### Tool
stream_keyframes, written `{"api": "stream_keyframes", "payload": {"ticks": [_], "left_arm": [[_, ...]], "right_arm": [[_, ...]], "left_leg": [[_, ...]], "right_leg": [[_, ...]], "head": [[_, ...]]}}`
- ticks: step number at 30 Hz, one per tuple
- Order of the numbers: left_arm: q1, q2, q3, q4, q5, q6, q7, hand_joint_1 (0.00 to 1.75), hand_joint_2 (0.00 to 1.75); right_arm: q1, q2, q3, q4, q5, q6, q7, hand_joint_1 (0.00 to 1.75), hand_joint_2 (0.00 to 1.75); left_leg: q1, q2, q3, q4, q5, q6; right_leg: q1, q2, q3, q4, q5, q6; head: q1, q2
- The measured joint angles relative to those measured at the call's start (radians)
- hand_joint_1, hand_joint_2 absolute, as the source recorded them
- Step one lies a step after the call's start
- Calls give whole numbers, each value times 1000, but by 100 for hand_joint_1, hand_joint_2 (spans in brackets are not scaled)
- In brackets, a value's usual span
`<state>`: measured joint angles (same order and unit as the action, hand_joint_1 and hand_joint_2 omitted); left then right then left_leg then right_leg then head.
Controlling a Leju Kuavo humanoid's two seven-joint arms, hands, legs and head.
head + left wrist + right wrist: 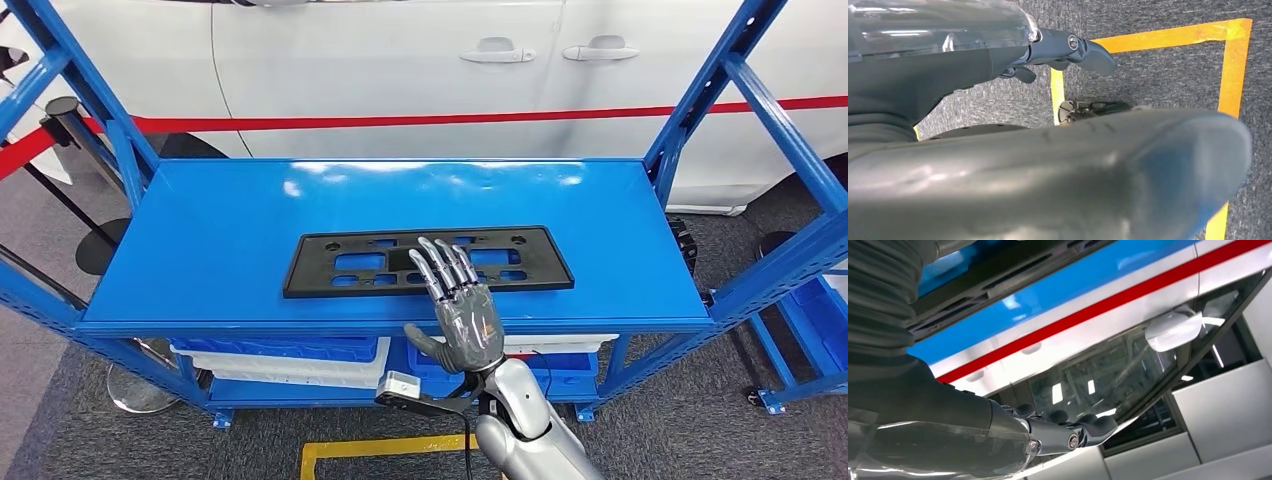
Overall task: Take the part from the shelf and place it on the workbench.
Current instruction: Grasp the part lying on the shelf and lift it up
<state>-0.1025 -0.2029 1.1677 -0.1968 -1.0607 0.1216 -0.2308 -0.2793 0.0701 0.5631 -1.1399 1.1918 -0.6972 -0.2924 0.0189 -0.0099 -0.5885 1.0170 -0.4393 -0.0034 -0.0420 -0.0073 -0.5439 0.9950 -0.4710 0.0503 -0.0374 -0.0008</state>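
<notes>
Reaching up from the lower middle of the head view, the right hand (462, 315) sits palm-down-ish with its back to the camera, fingers (443, 265) straight and fanned apart, thumb (423, 345) stuck out to the side, holding nothing. Fingertips overlap the part near its far edge in that view; whether they touch it cannot be told. Silver forearm (530, 425) rises behind the wrist, a small grey camera block (402, 387) clipped at the wrist with a black cable trailing down.

Right wrist view: same hand, dark fingers (1083, 426) extended, nothing between them, white car (1128, 330) and red barrier tape beyond.

Left hand (1068, 50) hangs low over the floor in its wrist view, fingers loosely apart and empty; the big grey thumb (1148, 170) is blurred across the frame.

Part is a flat black rectangular plate frame with cut-outs, lying flat on the blue shelf (220, 250) top, roughly centred, long side parallel to the front edge. Blue uprights (720, 80) frame both sides. White and blue bins (290, 355) sit on the level beneath. Grey carpet with yellow tape (1233, 70) on the floor.
</notes>
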Motion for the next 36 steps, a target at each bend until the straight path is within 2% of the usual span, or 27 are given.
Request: {"api": "stream_keyframes", "payload": {"ticks": [3,6,9,10,11,13,14,15,16,17,18,20,21,23,25,27,29,30,31,32,34,35,36], "left_arm": [[0,0,0,0,-4,0,-1,0,0],[0,0,0,0,-5,2,-5,0,0],[0,0,0,0,-3,10,-5,0,0],[0,0,0,0,-2,12,-4,0,0],[-1,0,0,0,-1,14,-4,0,0],[-1,-1,0,0,0,15,-2,0,0],[-1,-1,0,0,0,15,-2,0,0],[0,-1,0,0,0,15,-2,0,0],[0,-1,0,0,0,14,-3,0,0],[1,-1,0,0,0,13,-4,0,0],[1,-1,0,0,0,13,-5,0,0],[0,-1,0,0,1,12,-7,0,0],[0,-1,0,0,1,12,-8,0,0],[1,-1,0,0,2,12,-10,0,0],[2,-1,0,0,2,12,-11,0,0],[1,-1,0,0,-1,11,-13,0,0],[2,-1,0,0,-6,8,-17,0,0],[3,-1,0,0,-9,5,-19,0,0],[4,0,0,0,-12,2,-22,0,0],[6,1,0,0,-14,-2,-24,0,0],[6,4,0,0,-18,-5,-26,0,0],[5,5,-1,0,-19,-7,-26,0,0],[4,5,-1,0,-19,-8,-27,0,0]], "right_arm": [[-22,-4,6,32,-7,0,-8,0,175],[-37,-3,-18,52,-1,0,-31,0,175],[-56,5,-49,80,7,-1,-20,0,44],[-63,7,-56,90,13,-1,-7,0,0],[-71,8,-61,102,18,-1,6,0,0],[-85,7,-65,135,22,-1,29,0,87],[-90,7,-66,154,22,0,38,0,131],[-92,7,-66,171,22,0,44,0,175],[-95,6,-65,187,22,0,48,0,175],[-100,6,-64,201,20,1,51,0,175],[-107,6,-63,214,18,3,53,0,175],[-125,5,-55,241,14,12,56,0,175],[-133,4,-48,254,13,19,59,0,175],[-144,1,-33,276,13,35,67,0,175],[-159,-2,-19,293,12,52,72,0,175],[-180,-7,-2,309,6,72,72,0,175],[-194,-17,13,325,0,86,73,0,175],[-196,-24,19,331,-2,90,74,0,175],[-196,-31,24,336,-3,92,74,0,175],[-198,-38,30,340,-5,93,74,0,175],[-202,-51,41,346,-11,97,74,0,175],[-206,-57,45,347,-15,101,73,0,175],[-209,-63,51,348,-19,107,73,0,175]], "left_leg": [[-2,0,-1,2,-1,1],[-8,0,-3,7,-3,8],[-9,1,1,-4,3,20],[-8,1,5,-14,8,26],[-7,2,9,-23,13,31],[-9,3,12,-29,16,38],[-13,3,11,-29,16,39],[-16,2,11,-28,15,40],[-20,0,11,-26,14,40],[-22,-2,12,-23,12,39],[-24,-4,12,-19,10,38],[-28,-6,8,-8,3,30],[-28,-6,5,-4,1,25],[-27,-6,2,-2,1,15],[-25,-4,-4,10,-11,3],[-21,-1,-37,84,-56,-9],[-15,2,-97,212,-112,-20],[-12,2,-119,259,-124,-24],[-9,3,-127,271,-117,-27],[-6,4,-114,244,-92,-29],[-1,5,-51,117,-27,-29],[-2,5,-21,56,-8,-26],[-4,5,-2,19,-2,-21]], "right_leg": [[-1,0,0,-1,1,2],[-6,-1,0,-4,3,9],[-10,-1,2,-7,3,19],[-10,-1,-4,7,-8,19],[-9,0,-20,41,-30,16],[-3,2,-83,169,-94,6],[1,3,-118,234,-118,2],[5,3,-141,276,-125,-2],[9,4,-146,278,-111,-7],[12,4,-131,241,-80,-13],[15,4,-104,179,-41,-20],[22,6,-55,67,5,-32],[26,7,-45,42,10,-36],[30,8,-46,35,10,-42],[27,7,-45,29,14,-52],[22,5,-43,23,18,-62],[22,3,-43,23,17,-66],[22,1,-43,24,17,-66],[22,0,-43,25,16,-66],[21,1,-43,27,14,-65],[19,3,-39,29,10,-59],[19,4,-38,31,9,-54],[19,4,-37,30,8,-48]], "head": [[0,0],[0,0],[0,0],[2,0],[3,0],[4,0],[4,0],[4,0],[4,0],[4,0],[4,0],[4,0],[4,0],[4,0],[3,0],[2,0],[2,0],[2,0],[2,0],[2,0],[2,0],[2,0],[2,0]]}}
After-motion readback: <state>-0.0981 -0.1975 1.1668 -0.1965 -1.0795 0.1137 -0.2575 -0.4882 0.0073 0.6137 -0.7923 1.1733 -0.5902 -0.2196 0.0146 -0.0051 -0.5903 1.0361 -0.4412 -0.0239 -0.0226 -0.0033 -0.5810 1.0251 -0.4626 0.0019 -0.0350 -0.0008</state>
